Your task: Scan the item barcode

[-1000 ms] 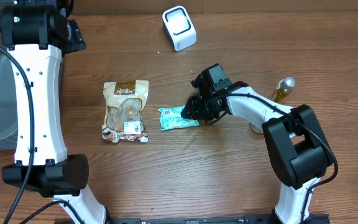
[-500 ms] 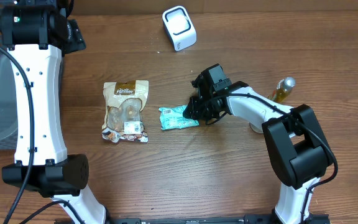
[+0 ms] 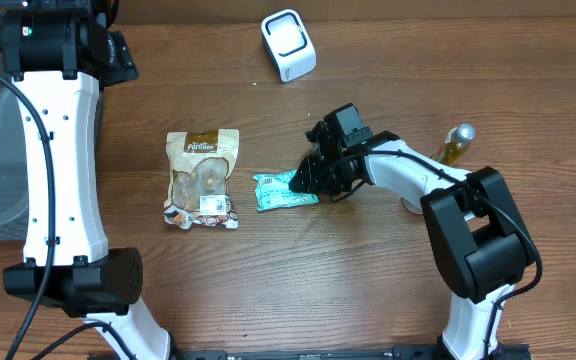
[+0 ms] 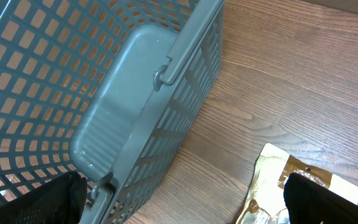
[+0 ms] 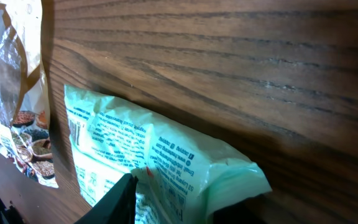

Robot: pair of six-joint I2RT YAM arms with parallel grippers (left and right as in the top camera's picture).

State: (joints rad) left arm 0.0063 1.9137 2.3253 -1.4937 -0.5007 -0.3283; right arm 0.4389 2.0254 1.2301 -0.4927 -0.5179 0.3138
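Green packet (image 3: 284, 190) was noted lying flat on the desk (image 3: 368, 290), near its centre, printed side up. Its right end was straddled by the right fingers (image 5: 122, 200), 1 on either side; whether it was actually clamped could not be told. A brown snack pouch (image 3: 202, 178) was recorded just left of the packet, not touching it. The white scanner (image 3: 288, 45) was seen well apart, at the far edge. A yellowish bottle (image 3: 457, 142) was noted just beyond the right arm. The left fingers (image 4: 328, 200) were held wide open, gripping nothing, beside a grey basket (image 4: 104, 93).
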